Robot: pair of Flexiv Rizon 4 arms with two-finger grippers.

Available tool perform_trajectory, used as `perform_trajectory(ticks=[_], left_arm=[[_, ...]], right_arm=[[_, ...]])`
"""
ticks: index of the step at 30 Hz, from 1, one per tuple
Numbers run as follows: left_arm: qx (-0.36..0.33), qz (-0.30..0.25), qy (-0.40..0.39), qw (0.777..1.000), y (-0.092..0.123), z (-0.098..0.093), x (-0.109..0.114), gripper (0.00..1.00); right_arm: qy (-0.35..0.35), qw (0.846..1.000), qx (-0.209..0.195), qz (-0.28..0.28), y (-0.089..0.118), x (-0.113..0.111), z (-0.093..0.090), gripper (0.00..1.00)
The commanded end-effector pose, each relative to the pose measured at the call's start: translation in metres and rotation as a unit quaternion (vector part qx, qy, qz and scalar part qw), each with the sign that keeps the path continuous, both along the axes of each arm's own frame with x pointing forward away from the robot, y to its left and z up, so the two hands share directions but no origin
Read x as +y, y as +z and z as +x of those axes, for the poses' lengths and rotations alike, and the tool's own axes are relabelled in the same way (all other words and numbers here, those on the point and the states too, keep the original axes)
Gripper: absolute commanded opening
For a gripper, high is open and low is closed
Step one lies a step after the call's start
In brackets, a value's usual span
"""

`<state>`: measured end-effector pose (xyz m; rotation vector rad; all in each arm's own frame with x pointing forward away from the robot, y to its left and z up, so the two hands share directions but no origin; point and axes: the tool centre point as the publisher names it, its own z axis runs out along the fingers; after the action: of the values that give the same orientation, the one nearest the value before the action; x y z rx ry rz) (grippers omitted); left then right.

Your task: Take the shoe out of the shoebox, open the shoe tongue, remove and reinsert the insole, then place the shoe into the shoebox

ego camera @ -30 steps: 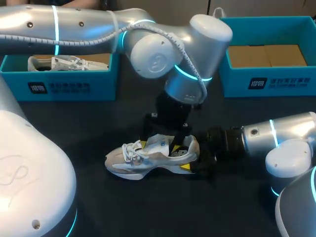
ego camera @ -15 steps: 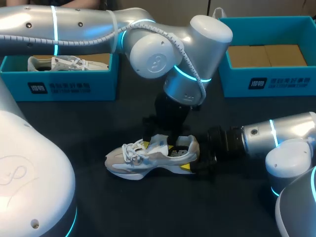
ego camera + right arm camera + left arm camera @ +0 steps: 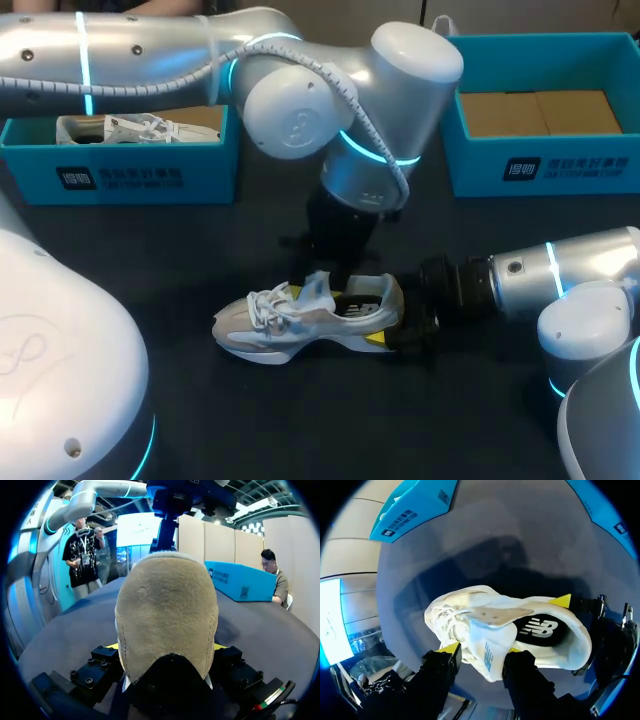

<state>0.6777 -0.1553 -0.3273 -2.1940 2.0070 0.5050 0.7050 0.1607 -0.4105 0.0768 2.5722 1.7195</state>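
Observation:
A white and grey shoe [image 3: 300, 322] stands upright on the dark table, toe toward my left. My left gripper [image 3: 325, 282] comes down from above onto its raised tongue [image 3: 318, 288]. In the left wrist view the tongue [image 3: 487, 645] stands between the two yellow-tipped fingers [image 3: 451, 648], pressed from both sides, and the dark insole [image 3: 540, 629] shows inside the shoe. My right gripper [image 3: 402, 326] holds the heel from the right. The tan heel [image 3: 167, 610] fills the gap of that gripper [image 3: 166, 649], a yellow tip on each side.
A teal shoebox [image 3: 120, 178] with another white shoe [image 3: 135, 128] stands at the back left. A second teal shoebox [image 3: 545, 165] with a cardboard liner stands at the back right. Dark table stretches in front of the shoe.
The left gripper's fingers have drawn together onto the tongue, and the left arm has shifted slightly to the left. The shoe and the right arm have stayed put.

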Motion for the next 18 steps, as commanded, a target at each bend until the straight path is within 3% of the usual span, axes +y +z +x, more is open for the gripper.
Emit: perform_trajectory(ticks=[1,5,6,7,9,18], left_arm=[[-0.007,-0.017,0.004,1.000,0.004,-0.003,0.011,0.42],[-0.009,-0.035,0.003,0.999,0.009,-0.003,0.017,0.42],[-0.011,-0.044,0.005,0.999,0.011,-0.003,0.020,0.38],[-0.011,-0.047,0.005,0.999,0.012,-0.003,0.021,0.29],[-0.015,-0.065,0.012,0.998,0.016,-0.002,0.028,0.00],[-0.019,-0.166,0.015,0.986,0.021,0.000,0.059,0.00]], right_arm=[[0.000,1.000,0.001,-0.003,0.002,0.001,0.000,0.00],[0.000,1.000,0.001,-0.003,0.002,0.001,0.000,0.00],[0.000,1.000,0.001,-0.003,0.002,0.001,0.000,0.00],[0.000,1.000,0.001,-0.003,0.002,0.001,0.000,0.00],[0.000,1.000,0.001,-0.003,0.002,0.001,0.000,0.00],[0.000,1.000,0.001,-0.003,0.002,0.001,0.000,0.00]])
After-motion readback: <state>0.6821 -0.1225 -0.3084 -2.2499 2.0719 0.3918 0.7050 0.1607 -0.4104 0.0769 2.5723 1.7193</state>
